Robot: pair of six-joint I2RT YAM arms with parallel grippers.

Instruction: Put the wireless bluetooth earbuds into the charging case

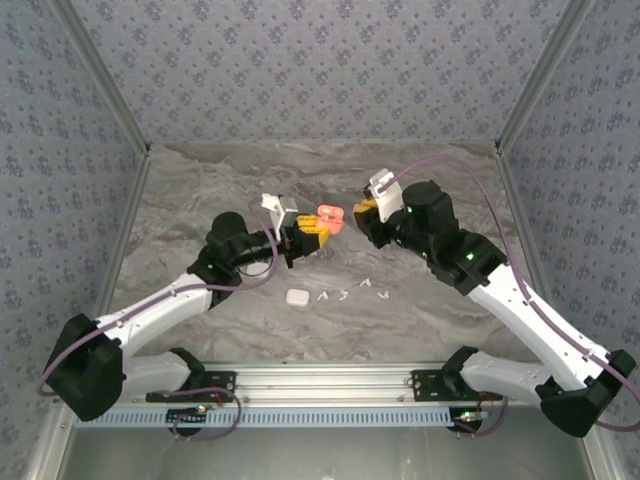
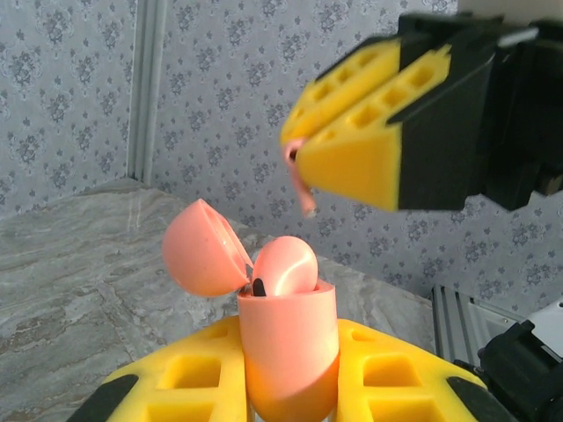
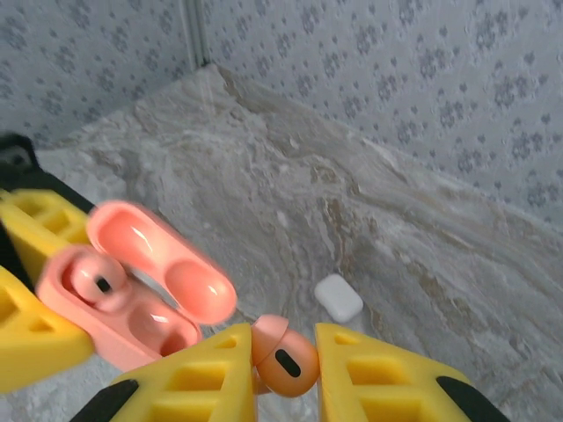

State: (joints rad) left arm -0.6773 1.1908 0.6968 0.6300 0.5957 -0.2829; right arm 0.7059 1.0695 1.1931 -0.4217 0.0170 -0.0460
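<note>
Pink rounded plastic charging case (image 2: 286,338), lid open, sits clamped in my left hand (image 1: 311,236); my right hand (image 1: 366,209) pinches a pink stemmed earbud (image 3: 284,356) just beside it. Risk: a tilted stem catches the rim, and the earbud slips out, dropping to the marbled table (image 1: 200,190).

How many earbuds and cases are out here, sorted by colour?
Pink open plastic charging case: 1
White closed rounded-square cases: 2
Pink earbuds, one seated in the pink case, one held above it: 2
Tiny white stemmed earbuds lying loose: 4
Total: 9
</note>
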